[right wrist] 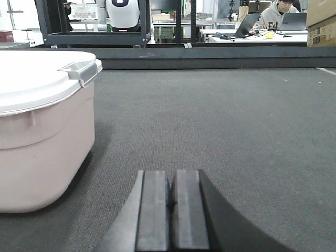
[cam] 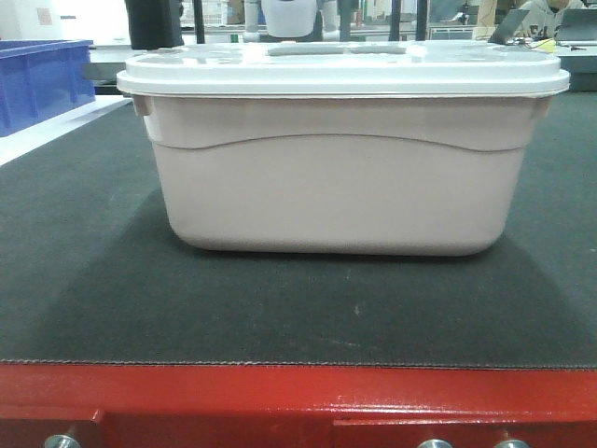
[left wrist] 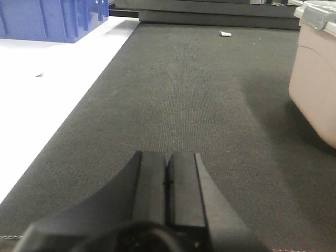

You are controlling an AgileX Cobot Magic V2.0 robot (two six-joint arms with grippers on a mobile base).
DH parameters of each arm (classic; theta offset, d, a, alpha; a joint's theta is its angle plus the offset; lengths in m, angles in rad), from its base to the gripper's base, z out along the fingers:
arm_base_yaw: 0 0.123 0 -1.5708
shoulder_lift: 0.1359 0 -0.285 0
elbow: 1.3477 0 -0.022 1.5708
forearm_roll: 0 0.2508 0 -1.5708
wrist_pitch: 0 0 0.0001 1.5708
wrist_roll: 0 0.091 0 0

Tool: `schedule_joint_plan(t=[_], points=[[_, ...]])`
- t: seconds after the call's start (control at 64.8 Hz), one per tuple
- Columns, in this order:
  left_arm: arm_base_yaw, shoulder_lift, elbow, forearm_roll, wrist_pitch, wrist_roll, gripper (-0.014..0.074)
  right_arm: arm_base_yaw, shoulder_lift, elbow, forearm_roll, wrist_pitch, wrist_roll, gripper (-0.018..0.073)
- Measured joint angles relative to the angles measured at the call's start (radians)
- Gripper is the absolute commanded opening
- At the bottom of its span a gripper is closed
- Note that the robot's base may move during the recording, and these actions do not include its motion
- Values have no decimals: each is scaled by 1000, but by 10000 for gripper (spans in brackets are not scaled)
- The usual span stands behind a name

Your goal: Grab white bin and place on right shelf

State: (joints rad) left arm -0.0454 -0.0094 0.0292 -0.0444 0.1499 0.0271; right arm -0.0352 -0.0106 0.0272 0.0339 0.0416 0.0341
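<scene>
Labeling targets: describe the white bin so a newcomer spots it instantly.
On the dark mat of the red-edged table, centre of the front view, stands the white bin. It is a pinkish-beige tub with a wavy ridge and flat white lid, unlike the blue bin at far left.

A robotics lab: white robot (right wrist: 123,13), laptop-strewn desk (right wrist: 262,38) behind.

The white bin (cam: 340,191) was pinkish-beige with 1 wavy ridge, its lid (cam: 187,73) white. The mat (cam: 93,280) was dark grey, finely woven, above a red frame (cam: 280,397). A blue bin (cam: 42,79) sat at upper left. The left gripper (left wrist: 167,181) and right gripper (right wrist: 172,210) were black.
</scene>
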Motion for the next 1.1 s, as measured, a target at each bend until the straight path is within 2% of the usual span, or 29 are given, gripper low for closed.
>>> schedule_joint_plan(t=[0.525,0.942,1.05,1.096], points=[[0,0,0,0,-3,0,-118,0,0,0,0,0,0,68],[0,0,0,-10,-216,0,-118,0,0,0,0,-10,0,68],[0,12,-48,-1,-207,0,-118,0,0,0,0,-42,0,68],[0,44,-121,33,-186,0,-116,0,0,-19,0,-42,0,68]])
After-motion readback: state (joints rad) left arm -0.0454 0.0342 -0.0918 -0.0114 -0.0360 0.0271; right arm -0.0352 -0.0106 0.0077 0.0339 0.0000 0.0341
